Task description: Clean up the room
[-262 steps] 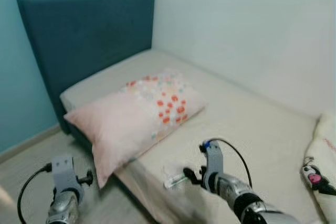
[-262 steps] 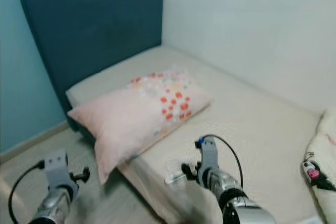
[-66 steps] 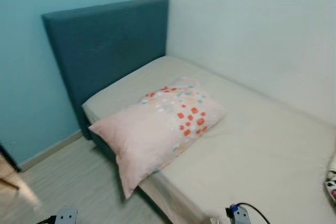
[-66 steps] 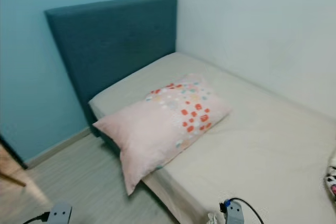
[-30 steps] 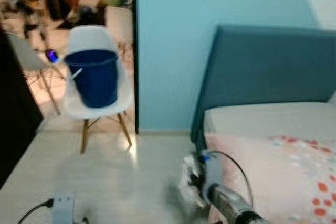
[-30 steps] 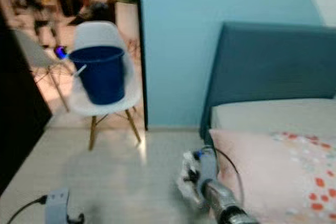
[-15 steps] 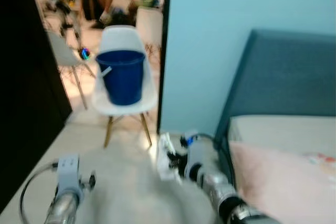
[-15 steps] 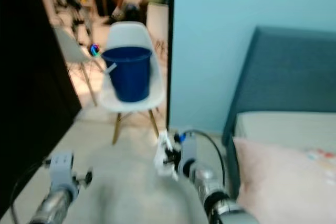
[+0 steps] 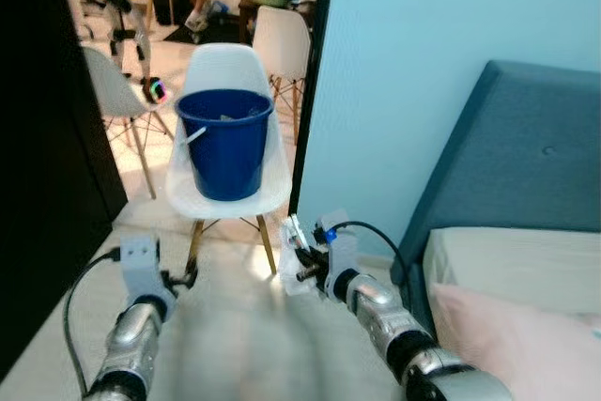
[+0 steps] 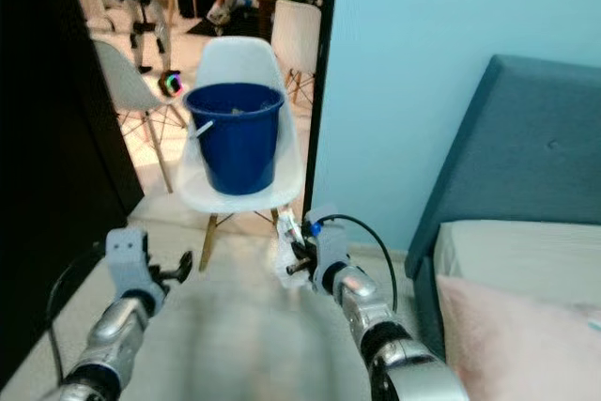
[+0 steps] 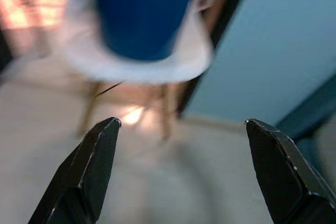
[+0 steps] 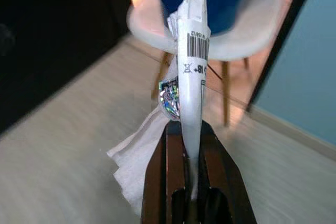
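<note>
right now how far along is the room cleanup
Picked up: the right gripper is shut on a crumpled wrapper. In hand: carrying it toward the blue bucket on the white chair ahead. Left: reaching the bucket and dropping it in. The left gripper is open, holding nothing.

Head eyes look forward and down; both wrist views face the blue bucket [image 9: 223, 143].

Bright daylight through the doorway; wrist views motion-blurred.
</note>
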{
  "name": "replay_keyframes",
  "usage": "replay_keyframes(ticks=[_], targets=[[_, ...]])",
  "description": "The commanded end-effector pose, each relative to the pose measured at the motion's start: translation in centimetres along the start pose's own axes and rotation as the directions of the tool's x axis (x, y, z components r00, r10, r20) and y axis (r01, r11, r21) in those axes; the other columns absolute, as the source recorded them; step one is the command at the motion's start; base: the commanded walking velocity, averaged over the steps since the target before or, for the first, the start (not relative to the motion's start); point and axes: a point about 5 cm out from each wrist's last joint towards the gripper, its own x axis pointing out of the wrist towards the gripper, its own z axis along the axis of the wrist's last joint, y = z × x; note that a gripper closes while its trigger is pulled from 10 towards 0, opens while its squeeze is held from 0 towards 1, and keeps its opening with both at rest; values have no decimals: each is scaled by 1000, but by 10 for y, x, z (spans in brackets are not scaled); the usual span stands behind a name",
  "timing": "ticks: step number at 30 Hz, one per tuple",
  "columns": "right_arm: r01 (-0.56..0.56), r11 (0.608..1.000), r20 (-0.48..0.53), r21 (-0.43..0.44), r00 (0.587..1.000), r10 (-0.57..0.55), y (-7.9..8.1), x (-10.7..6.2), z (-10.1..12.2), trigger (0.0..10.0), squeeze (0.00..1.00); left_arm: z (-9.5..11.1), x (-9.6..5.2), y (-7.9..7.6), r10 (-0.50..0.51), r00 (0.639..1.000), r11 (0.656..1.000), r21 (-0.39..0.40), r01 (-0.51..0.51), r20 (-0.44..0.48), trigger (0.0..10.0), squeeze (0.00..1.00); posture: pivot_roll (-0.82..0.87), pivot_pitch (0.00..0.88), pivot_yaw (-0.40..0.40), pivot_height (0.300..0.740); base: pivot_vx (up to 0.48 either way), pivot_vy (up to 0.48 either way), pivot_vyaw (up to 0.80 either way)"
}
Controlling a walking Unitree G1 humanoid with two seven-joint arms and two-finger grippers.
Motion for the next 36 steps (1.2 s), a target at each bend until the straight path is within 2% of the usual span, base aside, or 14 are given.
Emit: replay_keyframes(ticks=[1, 9, 14, 16, 17, 19, 20, 22, 23, 24, 26, 27, 31, 36], targets=[[-39, 999, 34, -19, 999, 40, 5, 2, 5, 10000, 0, 2, -2, 4, 1, 1000, 1000, -23, 0, 26, 10000, 0, 44, 0, -85, 725, 480, 0, 788], [-62, 998, 72, -29, 995, 64, 6, 4, 13, 10000, 0, 17, 3, 2, -6, 996, 1000, -8, 7, 88, 10000, 0, 45, 0, -84, 725, 480, 0, 723], [-89, 995, 196, -48, 976, 97, 8, 10, 46, 10000, 0, 38, 6, 19, 69, 985, 997, 15, -73, 160, 10000, 0, 41, 0, -79, 725, 480, 0, 0], [-89, 995, 196, -48, 976, 97, 8, 10, 46, 10000, 0, 38, 6, 19, 69, 985, 997, 15, -73, 160, 10000, 0, 41, 0, -79, 725, 480, 0, 0], [-117, 992, 236, -47, 964, 125, 10, 11, 57, 10000, 0, 49, 8, 23, 81, 977, 996, 13, -85, 195, 10000, 0, 42, 0, -81, 725, 480, 0, 0], [-185, 977, 303, -101, 930, 208, 16, 12, 79, 10000, 0, 72, 12, 28, 86, 960, 995, 26, -96, 267, 10000, 0, 47, 0, -83, 725, 480, 0, 0], [-185, 977, 303, -101, 930, 208, 16, 12, 79, 10000, 0, 72, 12, 28, 86, 960, 995, 26, -96, 267, 10000, 0, 47, 0, -83, 725, 480, 0, 0], [-228, 961, 374, -157, 887, 272, 23, 13, 106, 10000, 0, 95, 16, 27, 74, 939, 995, 36, -91, 336, 10000, 0, 56, 0, -85, 725, 480, 0, 0], [-228, 961, 374, -157, 887, 272, 23, 13, 106, 10000, 0, 95, 16, 27, 74, 939, 995, 36, -91, 336, 10000, 0, 56, 0, -85, 725, 480, 0, 0], [-222, 960, 412, -168, 869, 274, 24, 14, 122, 10000, 0, 105, 18, 24, 61, 929, 996, 38, -81, 365, 10000, 0, 59, 0, -88, 725, 480, 0, 0], [-222, 960, 412, -168, 869, 274, 24, 14, 122, 10000, 0, 105, 18, 24, 61, 929, 996, 38, -81, 365, 10000, 0, 59, 0, -88, 725, 480, 0, 0], [-166, 973, 457, -162, 861, 223, 21, 15, 146, 10000, 0, 113, 21, 15, 25, 920, 998, 40, -45, 392, 10000, 0, 59, 0, -88, 725, 480, 0, 0], [-88, 983, 460, -163, 874, 155, 13, 16, 156, 10000, 0, 109, 23, 6, -5, 925, 999, 36, -10, 380, 10000, 0, 57, 0, -89, 725, 480, 0, 0], [-45, 980, 388, -195, 914, 119, 8, 18, 150, 10000, 0, 101, 22, -1, -13, 932, 1000, 24, 5, 363, 10000, 0, 50, 0, -91, 725, 480, 0, -320]])
